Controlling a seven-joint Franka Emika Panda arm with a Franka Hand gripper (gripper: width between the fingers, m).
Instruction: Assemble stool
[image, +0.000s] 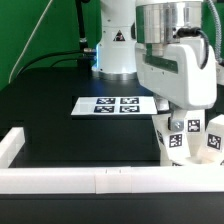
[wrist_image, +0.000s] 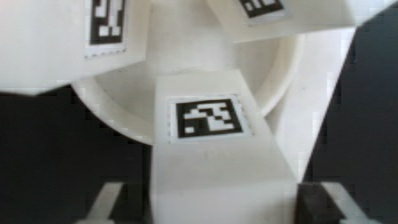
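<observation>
In the wrist view my gripper (wrist_image: 217, 206) is shut on a white stool leg (wrist_image: 210, 160) that carries a black-and-white tag. A grey fingertip (wrist_image: 111, 200) sits against each side of the leg. Behind the leg lies the round seat disc (wrist_image: 111, 112), and the held leg rests against it. Two more tagged legs (wrist_image: 89, 40) (wrist_image: 267, 12) stand out from the seat farther on. In the exterior view the gripper (image: 180, 118) hangs low at the right over the white stool parts (image: 178, 142), and a grey fingertip shows below the hand.
The marker board (image: 118, 104) lies flat mid-table, toward the exterior view's left of the stool. A long white rail (image: 100, 180) borders the table's front edge and turns a corner at the left (image: 10, 145). The arm's base (image: 115, 50) stands at the back.
</observation>
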